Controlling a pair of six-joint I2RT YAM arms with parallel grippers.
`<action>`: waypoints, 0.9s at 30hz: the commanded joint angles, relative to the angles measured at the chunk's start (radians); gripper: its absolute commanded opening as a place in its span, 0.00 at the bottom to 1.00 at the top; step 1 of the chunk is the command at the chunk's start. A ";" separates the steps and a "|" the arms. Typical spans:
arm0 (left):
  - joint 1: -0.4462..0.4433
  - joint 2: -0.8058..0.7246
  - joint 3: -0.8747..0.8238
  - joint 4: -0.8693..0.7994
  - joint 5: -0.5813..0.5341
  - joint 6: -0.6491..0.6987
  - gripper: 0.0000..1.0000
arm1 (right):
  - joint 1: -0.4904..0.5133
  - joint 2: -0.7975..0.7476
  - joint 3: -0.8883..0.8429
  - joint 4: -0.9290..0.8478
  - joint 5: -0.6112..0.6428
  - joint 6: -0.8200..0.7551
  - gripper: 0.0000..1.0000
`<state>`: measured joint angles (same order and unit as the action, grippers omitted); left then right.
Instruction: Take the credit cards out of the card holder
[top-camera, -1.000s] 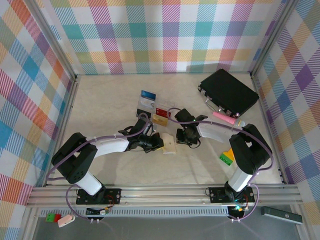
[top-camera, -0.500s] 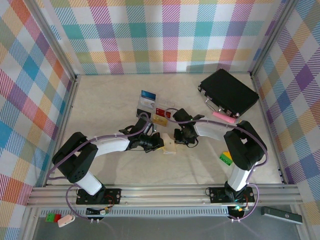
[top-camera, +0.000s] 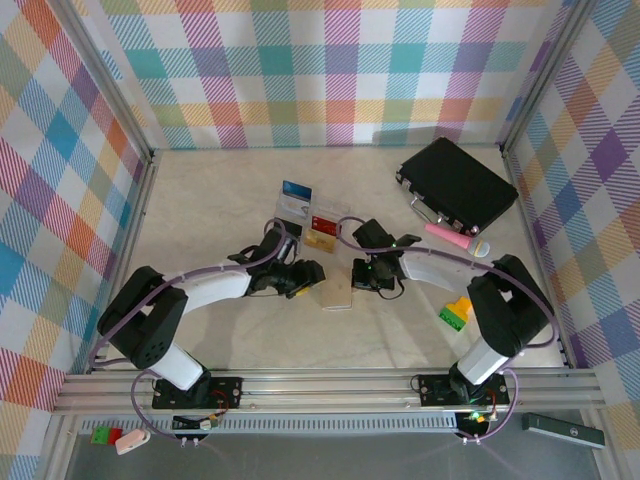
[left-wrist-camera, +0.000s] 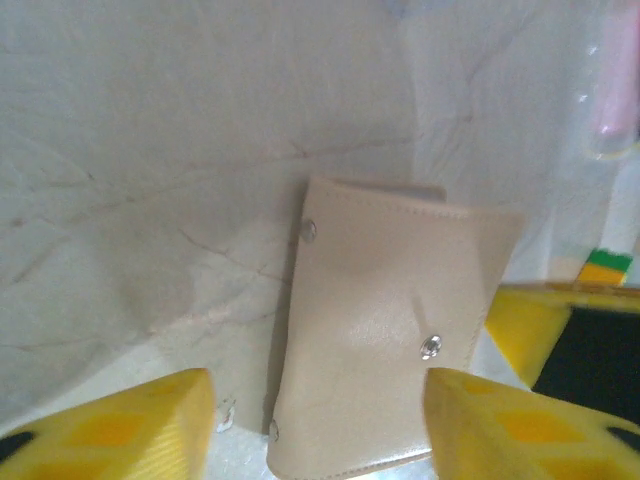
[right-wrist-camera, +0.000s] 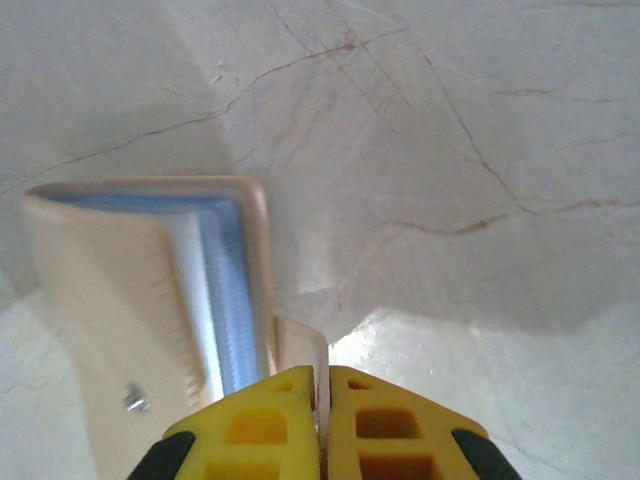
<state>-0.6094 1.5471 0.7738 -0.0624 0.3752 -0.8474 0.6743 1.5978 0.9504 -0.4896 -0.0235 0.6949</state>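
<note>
The right gripper (right-wrist-camera: 320, 385) has its yellow fingers pressed together on a thin pale flap at the corner of the card holder (right-wrist-camera: 150, 300), apparently to lift that panel or pin it so the pockets can be reached. Whether the flap belongs to the holder or is a card edge cannot be told. The holder lies flat on the marbled table (right-wrist-camera: 480, 120), beige outside, with pale blue layers showing at its open edge. A whitish strip between those layers may be a credit card, though no card shows clearly. On the holder's other side the left gripper (left-wrist-camera: 320, 400) is spread, one finger to each side of the snap-studded cover and gripping nothing, probably so that the right arm alone governs it. Beyond the holder, near it, sits a clear tray (top-camera: 300, 212). Well apart, past the right gripper, lie a pink flashlight (top-camera: 450, 238) and a black case (top-camera: 458, 185).
</note>
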 joint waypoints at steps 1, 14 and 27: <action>0.040 -0.053 0.027 -0.056 -0.005 -0.004 0.64 | 0.004 -0.049 -0.018 -0.017 -0.034 -0.006 0.06; 0.195 -0.198 0.007 -0.133 -0.020 -0.010 0.94 | 0.004 -0.127 0.018 -0.059 -0.115 0.050 0.07; 0.249 -0.284 -0.013 -0.207 0.013 0.035 0.94 | 0.032 -0.086 0.093 0.019 -0.180 0.141 0.07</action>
<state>-0.3748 1.2877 0.7616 -0.2234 0.3599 -0.8421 0.6903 1.4914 1.0065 -0.5041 -0.1715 0.7982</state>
